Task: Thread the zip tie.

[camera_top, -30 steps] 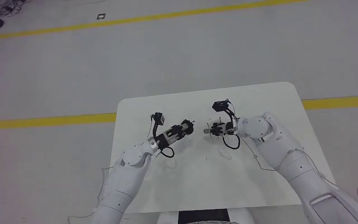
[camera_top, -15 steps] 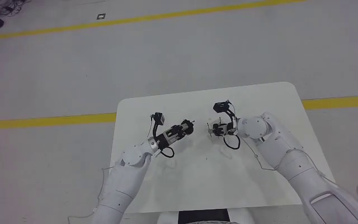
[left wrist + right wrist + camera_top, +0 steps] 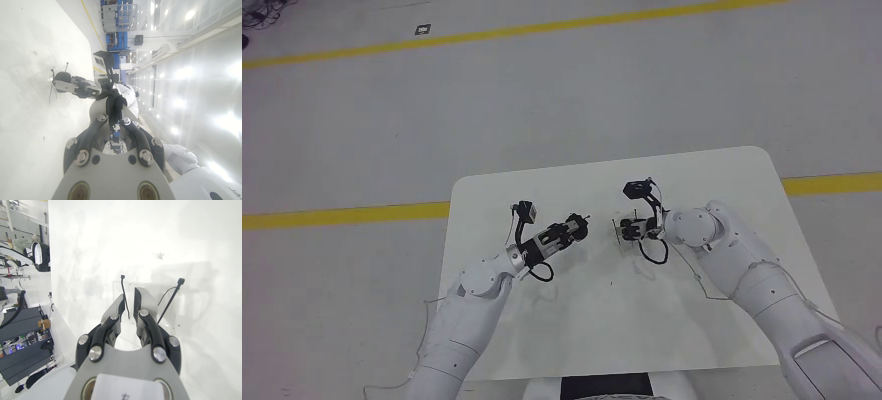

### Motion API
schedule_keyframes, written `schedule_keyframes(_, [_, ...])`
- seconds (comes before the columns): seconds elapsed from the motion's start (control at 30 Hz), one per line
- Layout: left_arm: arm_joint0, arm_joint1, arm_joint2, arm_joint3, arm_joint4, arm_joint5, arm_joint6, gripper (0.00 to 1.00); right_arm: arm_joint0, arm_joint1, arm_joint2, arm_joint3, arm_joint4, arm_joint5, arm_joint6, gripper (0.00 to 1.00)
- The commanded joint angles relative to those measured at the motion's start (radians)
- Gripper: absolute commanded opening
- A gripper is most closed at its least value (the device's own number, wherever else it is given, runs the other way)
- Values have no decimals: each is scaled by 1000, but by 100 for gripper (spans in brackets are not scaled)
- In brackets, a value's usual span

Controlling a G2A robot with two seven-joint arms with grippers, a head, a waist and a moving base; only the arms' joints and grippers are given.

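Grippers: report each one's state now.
Left gripper: closed.
Right gripper: open, with a zip tie between its fingers.

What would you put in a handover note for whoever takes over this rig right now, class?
Right gripper: open, low over the clear plate, fingers either side of one zip tie, not closed on it.
Left gripper: over the table, short of the plate, pointing toward the right gripper.
Second zip tie: beside the first, over the same plate.
Done: right gripper lined up on the tie.
Left: grasp it, feed its tail through its head.
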Motion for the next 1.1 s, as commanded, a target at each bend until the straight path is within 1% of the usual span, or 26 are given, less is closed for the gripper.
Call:
schedule_keyframes(0.0, [0, 0, 0, 0, 0, 0, 0, 0, 6, -3, -7, 11, 1, -2, -7, 13])
schedule_keyframes(0.03, [0, 0, 0, 0, 0, 0, 0, 0, 9, -4, -10, 16, 1, -4, -9, 13])
schedule_keyframes(0.1, [0, 0, 0, 0, 0, 0, 0, 0, 15, -7, -17, 26, 1, -7, -15, 16])
schedule_keyframes(0.4, [0, 0, 0, 0, 0, 0, 0, 0, 29, -12, -31, 45, 5, -19, -33, 17])
schedule_keyframes(0.53, [0, 0, 0, 0, 0, 0, 0, 0, 26, -10, -28, 37, -1, -16, -36, 16])
schedule_keyframes(0.7, [0, 0, 0, 0, 0, 0, 0, 0, 12, -5, -18, 15, -7, -17, -37, 19])
schedule_keyframes(1.07, [0, 0, 0, 0, 0, 0, 0, 0, -4, 3, -5, -16, -10, -18, -35, 18])
